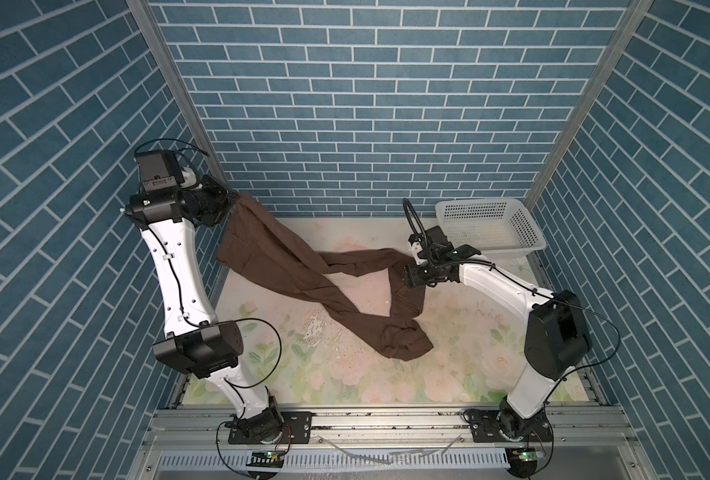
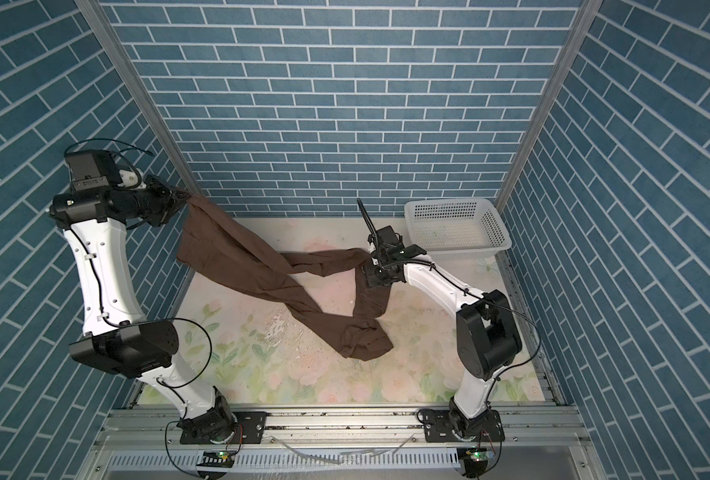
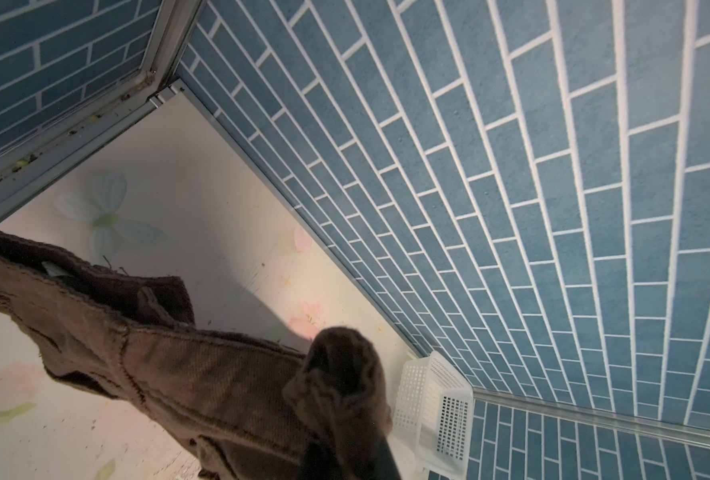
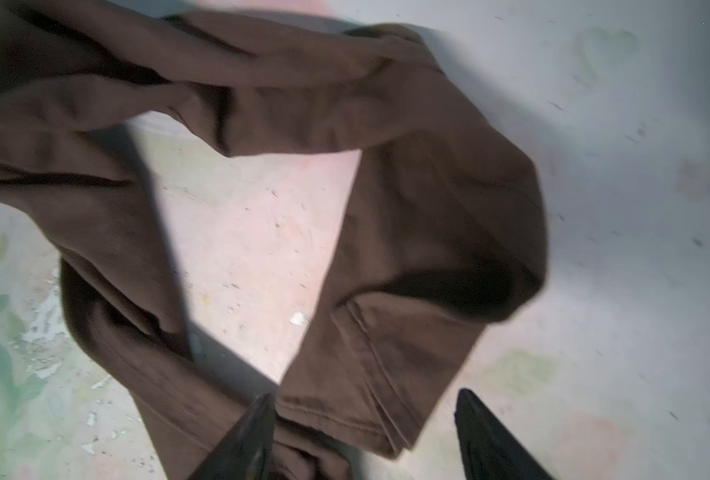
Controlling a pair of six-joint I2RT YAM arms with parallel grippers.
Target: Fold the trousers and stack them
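The dark brown trousers (image 1: 287, 266) (image 2: 253, 270) trail from high at the far left down across the floral table. The legs part in the middle around a bare patch of table. My left gripper (image 1: 232, 195) (image 2: 183, 195) is raised by the left wall, shut on the trousers' waist end. In the left wrist view the cloth (image 3: 178, 374) wraps over the left gripper (image 3: 345, 415) and hides its fingertips. My right gripper (image 1: 403, 278) (image 2: 363, 278) (image 4: 366, 397) hangs open just above a leg, fingers wide apart. That leg's hem (image 4: 345, 415) lies loose below the fingers.
A white perforated basket (image 1: 478, 203) (image 2: 449, 202) (image 3: 428, 395) stands at the far right corner, just behind the right arm. Blue brick walls close in three sides. The table (image 1: 449, 340) shows bare floral print in front and to the right of the trousers.
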